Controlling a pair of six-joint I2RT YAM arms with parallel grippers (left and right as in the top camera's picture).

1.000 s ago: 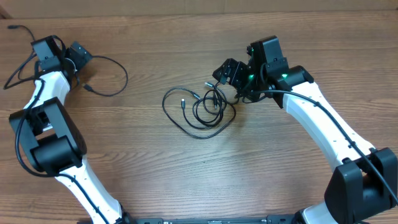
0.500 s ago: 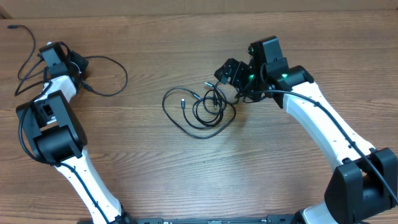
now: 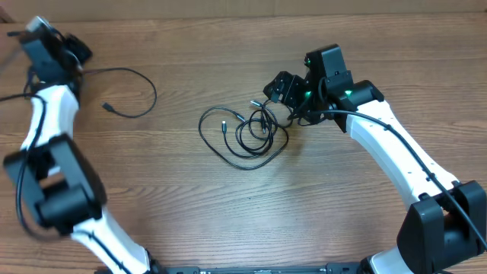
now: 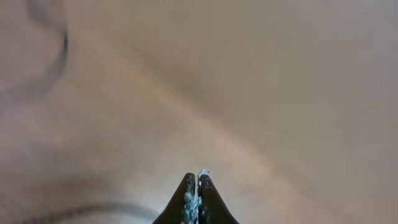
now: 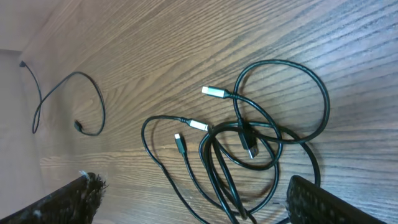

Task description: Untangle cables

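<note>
At the middle of the table [image 3: 190,221], your tangled cables [image 3: 247,135] lie looped, your right gripper [image 3: 280,91] wide open and empty just over their right edge. Far left, your left gripper [image 4: 198,186] is pinched shut near one separate loose cable [image 3: 141,95].

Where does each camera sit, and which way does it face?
Overhead: above the table, looking straight down; left arm, right arm, cable tangle, loose cable.
Left wrist: on the left arm, blurred surface; shut left claw at bottom edge.
Right wrist: behind the open right claw, looking down on the tangle.
Shared: overhead and right wrist both show tangle and loose cable.
</note>
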